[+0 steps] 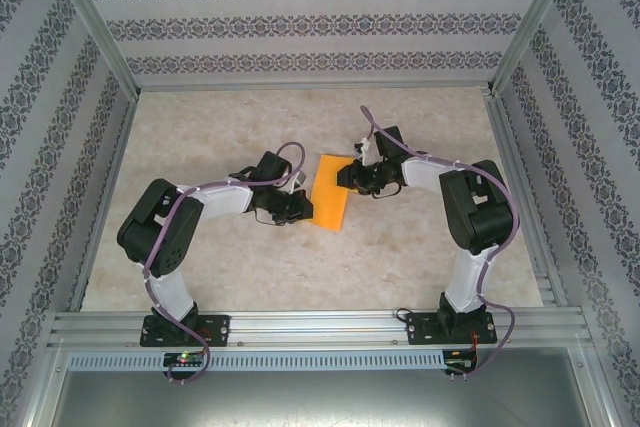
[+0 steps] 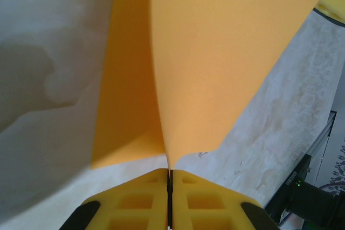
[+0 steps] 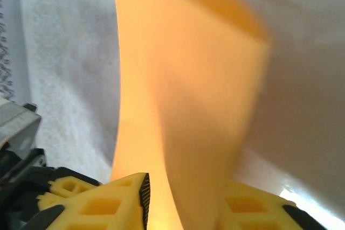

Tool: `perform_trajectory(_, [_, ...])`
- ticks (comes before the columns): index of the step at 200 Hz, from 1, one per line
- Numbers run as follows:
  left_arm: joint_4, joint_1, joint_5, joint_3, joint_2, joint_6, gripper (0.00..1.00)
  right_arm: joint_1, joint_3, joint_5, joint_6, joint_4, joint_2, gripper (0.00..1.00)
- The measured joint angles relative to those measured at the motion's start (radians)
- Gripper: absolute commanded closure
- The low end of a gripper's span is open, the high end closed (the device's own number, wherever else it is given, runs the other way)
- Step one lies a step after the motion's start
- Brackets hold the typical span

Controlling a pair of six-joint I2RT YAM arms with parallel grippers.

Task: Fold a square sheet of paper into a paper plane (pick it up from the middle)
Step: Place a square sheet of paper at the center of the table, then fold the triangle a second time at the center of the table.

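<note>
The orange sheet of paper (image 1: 330, 190) is bent over into a narrow strip on the table between the two arms. My left gripper (image 1: 297, 206) is at its left edge. In the left wrist view this gripper (image 2: 170, 172) is shut on the paper (image 2: 215, 63), whose two layers rise from the pinched point. My right gripper (image 1: 347, 176) is at the strip's upper right edge. In the right wrist view it (image 3: 183, 187) stands open, with the blurred paper (image 3: 188, 90) passing through the wide gap between its fingers (image 3: 126, 200).
The pale marble-patterned tabletop (image 1: 250, 257) is framed by aluminium rails (image 1: 320, 325) at the near edge and patterned walls (image 1: 310, 27) on three sides. Both arms' elbows (image 1: 160, 227) bend outwards to either side of the paper.
</note>
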Motion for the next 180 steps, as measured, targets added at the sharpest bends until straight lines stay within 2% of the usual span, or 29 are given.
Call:
perform_trajectory(32, [0.000, 0.000, 0.000, 0.001, 0.010, 0.000, 0.89, -0.007, 0.010, 0.090, -0.063, -0.092, -0.005, 0.57])
perform_trajectory(77, [0.001, 0.000, 0.000, 0.002, 0.019, -0.001, 0.89, -0.013, 0.010, 0.219, -0.094, -0.188, -0.121, 0.56])
perform_trajectory(96, [0.002, 0.000, 0.000, 0.002, 0.023, -0.002, 0.89, -0.013, 0.009, 0.253, -0.093, -0.200, -0.182, 0.59])
perform_trajectory(121, [0.003, 0.000, 0.000, 0.002, 0.030, -0.004, 0.88, -0.012, 0.009, 0.253, -0.082, -0.175, -0.208, 0.68])
perform_trajectory(141, [0.003, 0.000, 0.000, 0.002, 0.032, -0.004, 0.87, -0.005, 0.019, 0.241, -0.066, -0.156, -0.163, 0.75])
perform_trajectory(180, [0.002, 0.000, 0.000, 0.021, 0.032, -0.004, 0.85, 0.016, 0.045, 0.230, -0.059, -0.135, -0.040, 0.82])
